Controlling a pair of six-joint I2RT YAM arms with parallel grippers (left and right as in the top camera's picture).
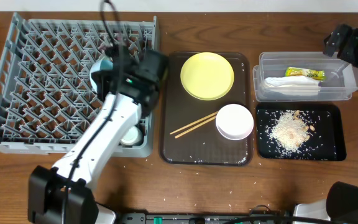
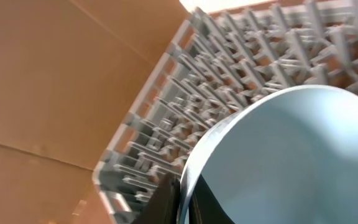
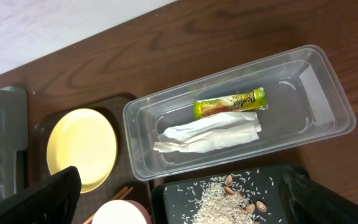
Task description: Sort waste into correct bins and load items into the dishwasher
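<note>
The left gripper [image 1: 112,65] clamps the rim of the light-blue bowl [image 2: 291,162] above the right edge of the dish rack [image 1: 5,74], while the right gripper [image 1: 347,42] hangs wide open, empty.

1. The dish rack [image 1: 42,81] takes the tabletop's left side, with a bowl [image 1: 99,73] near its right edge and maybe a cup [image 1: 131,135] in its front right corner.
2. The serving tray [image 1: 207,152] sits mid-table. The plate [image 1: 207,75] is at its back, the second bowl [image 1: 234,121] front right, and the chopsticks [image 1: 193,125] just left of that.
3. On the right, the tub [image 1: 347,90] sits behind with the wrapper [image 1: 304,73] and napkin [image 1: 291,86] in it. The shallow tray [image 1: 328,121] in front holds the crumbs [image 1: 289,130].
</note>
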